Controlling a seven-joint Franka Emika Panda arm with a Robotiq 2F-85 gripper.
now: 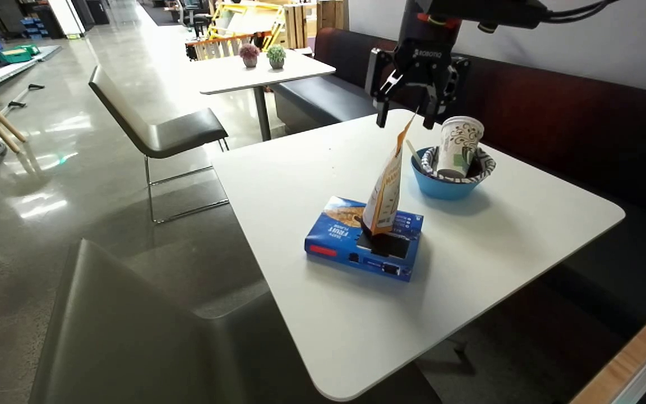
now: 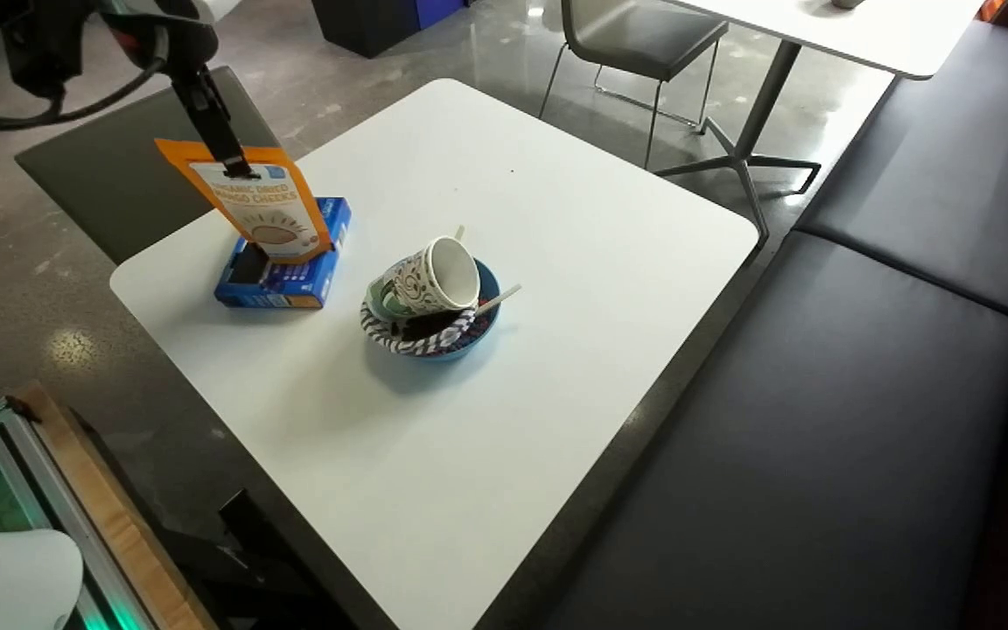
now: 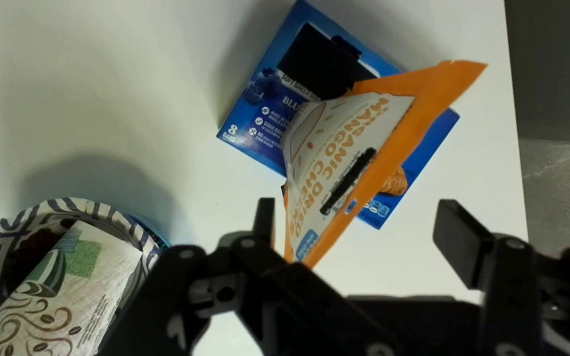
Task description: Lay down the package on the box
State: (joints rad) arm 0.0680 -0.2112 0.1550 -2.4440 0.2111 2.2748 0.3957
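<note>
The package is an orange and white pouch of dried mango (image 1: 386, 193). It stands upright on the flat blue box (image 1: 328, 241), leaning slightly, and shows in an exterior view (image 2: 263, 210) and the wrist view (image 3: 349, 143). The box also shows in an exterior view (image 2: 294, 293) and the wrist view (image 3: 265, 84). My gripper (image 1: 406, 115) is open, its fingers wide apart, near the pouch's top edge. In the wrist view the gripper (image 3: 359, 222) has the pouch's near top corner close beside its left finger; I cannot tell whether they touch. That corner is partly hidden behind the finger linkage.
A blue bowl (image 1: 446, 189) stands beside the box on the white table (image 1: 278, 174). It holds a patterned paper bowl (image 3: 72, 205), a paper cup (image 1: 460, 146) and light sticks. Chairs (image 1: 183, 134) and a dark bench (image 2: 801, 437) border the table.
</note>
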